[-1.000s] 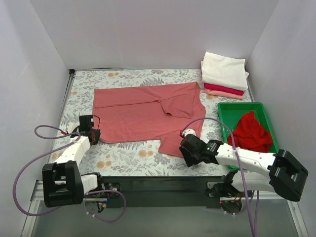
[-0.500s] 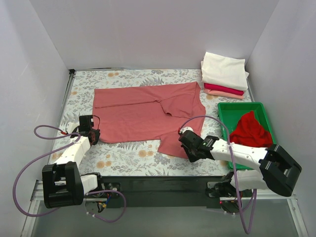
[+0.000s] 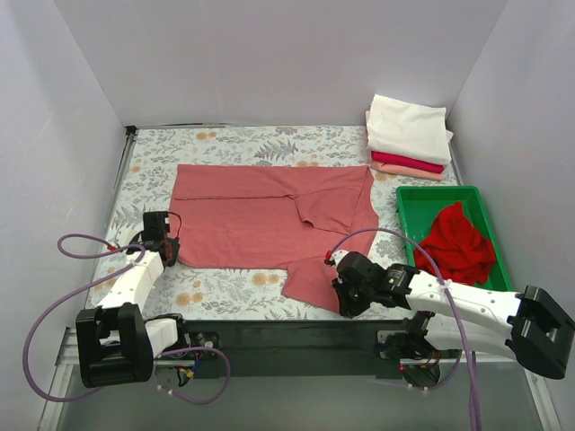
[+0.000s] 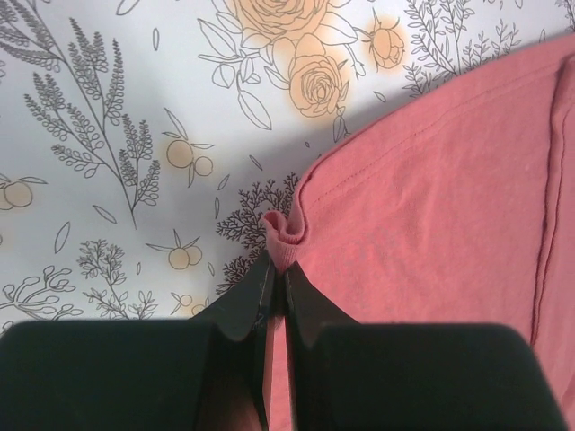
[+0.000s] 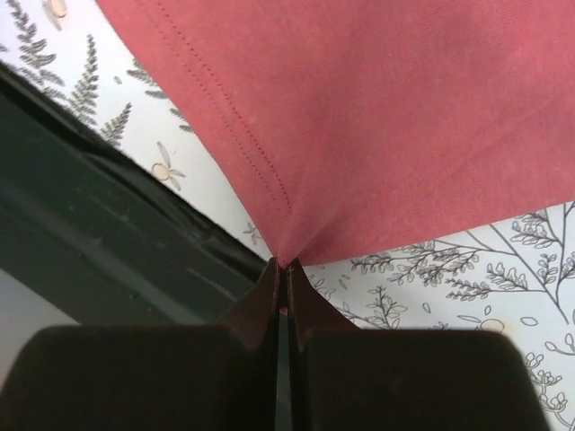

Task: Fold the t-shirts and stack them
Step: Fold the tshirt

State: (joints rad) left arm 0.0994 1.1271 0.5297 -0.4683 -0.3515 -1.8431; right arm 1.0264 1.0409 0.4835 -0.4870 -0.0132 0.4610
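Observation:
A dusty salmon-red t-shirt (image 3: 260, 215) lies spread across the flowered table, partly folded. My left gripper (image 3: 168, 258) is shut on its near left corner, and a small fold of cloth (image 4: 286, 235) bunches at its tips (image 4: 278, 269). My right gripper (image 3: 346, 305) is shut on the shirt's near right corner (image 5: 287, 251), close to the table's front edge. A stack of folded t-shirts (image 3: 409, 135), white over crimson and peach, sits at the back right. A bright red t-shirt (image 3: 456, 241) lies crumpled in the green tray (image 3: 411, 202).
The table's dark front rail (image 5: 99, 224) runs just below my right gripper. Grey walls close in the back and both sides. Purple cables (image 3: 54, 296) loop beside each arm.
My right gripper has shut on the shirt's near right corner and pulled it toward the front edge. The whole shirt has slid slightly nearer. The left gripper keeps its hold.

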